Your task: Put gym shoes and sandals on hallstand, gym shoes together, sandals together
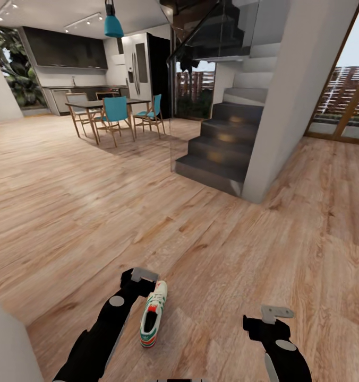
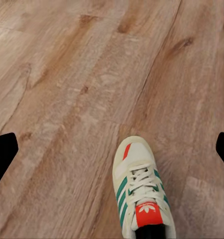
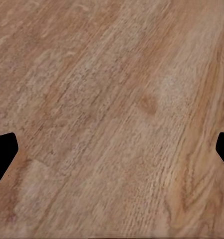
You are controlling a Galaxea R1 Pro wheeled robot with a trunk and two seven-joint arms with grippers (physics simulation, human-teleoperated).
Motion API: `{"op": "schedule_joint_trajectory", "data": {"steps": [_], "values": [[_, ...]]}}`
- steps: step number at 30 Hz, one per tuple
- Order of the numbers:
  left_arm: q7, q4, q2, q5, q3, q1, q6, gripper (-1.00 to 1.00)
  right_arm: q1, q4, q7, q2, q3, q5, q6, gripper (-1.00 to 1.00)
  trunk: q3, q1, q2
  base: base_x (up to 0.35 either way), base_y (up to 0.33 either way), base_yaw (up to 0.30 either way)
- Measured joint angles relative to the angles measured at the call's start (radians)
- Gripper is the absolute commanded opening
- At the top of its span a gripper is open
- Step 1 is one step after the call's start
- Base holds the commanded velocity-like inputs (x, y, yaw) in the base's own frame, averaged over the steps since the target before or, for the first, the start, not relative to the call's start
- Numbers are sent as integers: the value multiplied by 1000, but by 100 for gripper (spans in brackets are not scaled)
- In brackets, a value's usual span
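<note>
Left fingers (image 2: pixel 112 149) apart | gym shoe (image 2: pixel 141 191) between, untouched | right fingers (image 3: pixel 112 149) apart

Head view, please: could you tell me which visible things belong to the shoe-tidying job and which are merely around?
Belongs to the job:
gym shoe beside the left gripper
corridor floor

Merely around:
dark stair steps
dining table
teal chairs
fridge

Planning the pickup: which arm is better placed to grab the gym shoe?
Left. The gym shoe lies on the floor right beside the left gripper, between its open fingers on the wrist camera. The right gripper faces bare planks.
</note>
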Motion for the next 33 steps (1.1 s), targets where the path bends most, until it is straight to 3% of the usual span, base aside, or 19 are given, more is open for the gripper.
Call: {"op": "schedule_joint_trajectory", "data": {"steps": [8, 19, 26, 29, 33], "values": [[0, -2, 1, 2, 5, 11, 0, 100, 0, 0, 0, 1, 1, 0, 0, 100, 0, 0, 0, -17, -17, -132], [0, -3, 2, 6, 8, 19, -10, 100, 0, 0, 2, 2, 3, 0, 0, 100, 0, 0, 0, -210, -1, -6], [-4, 8, 3, 89, 84, 20, -190, 100, 0, 1, 4, 2, 3, 0, -1, 100, 0, 0, 0, -18, 0, 0], [-5, 40, 5, 106, 98, 20, -220, 100, -8, 2, 3, 2, 3, 0, 0, 100, 0, 0, 0, -1, 0, 0], [-7, 95, 7, 111, 103, 19, -250, 100, -66, 2, 1, 2, 3, 0, 1, 100, 0, 0, 0, 0, 0, 0]]}}
